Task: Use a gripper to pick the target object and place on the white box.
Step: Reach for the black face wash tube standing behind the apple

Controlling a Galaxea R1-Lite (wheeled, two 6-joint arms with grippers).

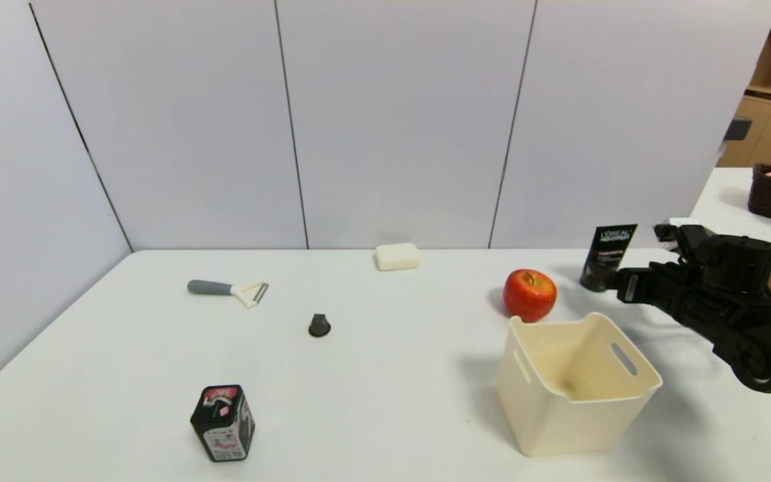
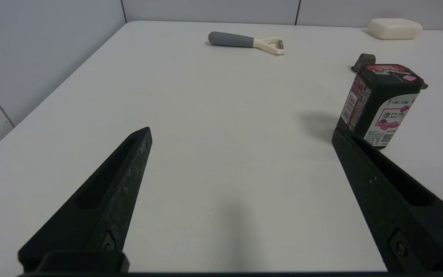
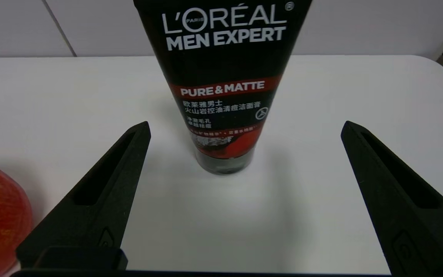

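The black L'OREAL MEN EXPERT tube (image 1: 608,258) stands upright on its cap at the far right of the table, behind the apple. My right gripper (image 1: 640,260) is right next to it, open and touching nothing. In the right wrist view the tube (image 3: 221,77) fills the middle, centred in the wide gap of the right gripper (image 3: 244,127), close to the fingertips (image 3: 139,134). The cream-white box (image 1: 576,402) sits open-topped nearer me, with nothing in it. My left gripper (image 2: 240,130) hangs open over bare table, out of the head view.
A red apple (image 1: 529,294) lies between tube and box. A black tin with pink label (image 1: 222,423) stands front left, near my left gripper. A peeler (image 1: 228,289), a soap-like block (image 1: 397,256) and a small dark object (image 1: 319,325) lie farther off.
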